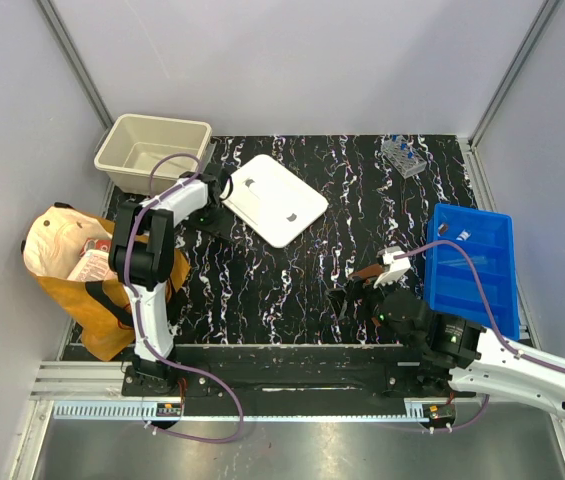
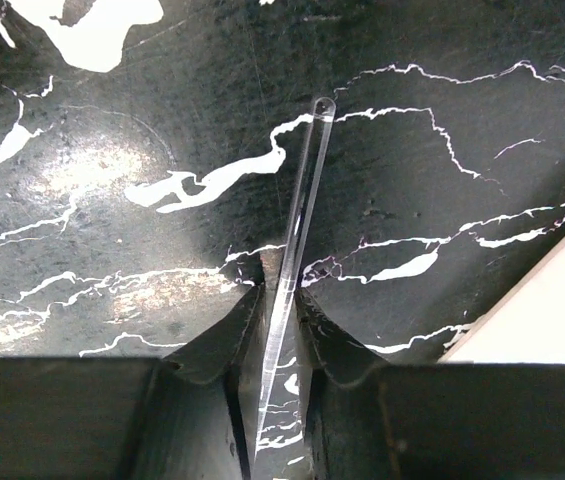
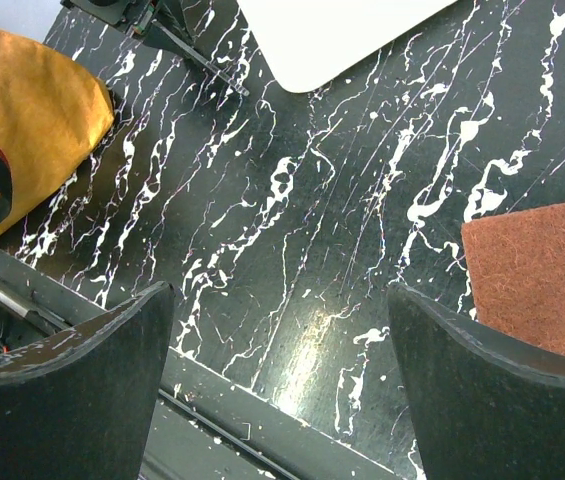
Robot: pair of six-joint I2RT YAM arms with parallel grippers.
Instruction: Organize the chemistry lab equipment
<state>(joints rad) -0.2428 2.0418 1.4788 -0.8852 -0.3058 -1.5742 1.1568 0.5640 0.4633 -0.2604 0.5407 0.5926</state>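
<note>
My right claw hangs with its two dark fingers spread wide and nothing between them, over the black white-veined marble counter. A flat white rounded-corner board lies at the top edge. The yellow-orange cloth bag sits at left, and a rough reddish-brown pad lies at right.

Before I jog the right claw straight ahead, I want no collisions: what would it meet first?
Probably the bare black table, though depth is unclear. Nothing lies between the fingers of the open right claw; the brown pad sits off to the side and the white board farther ahead.
</note>
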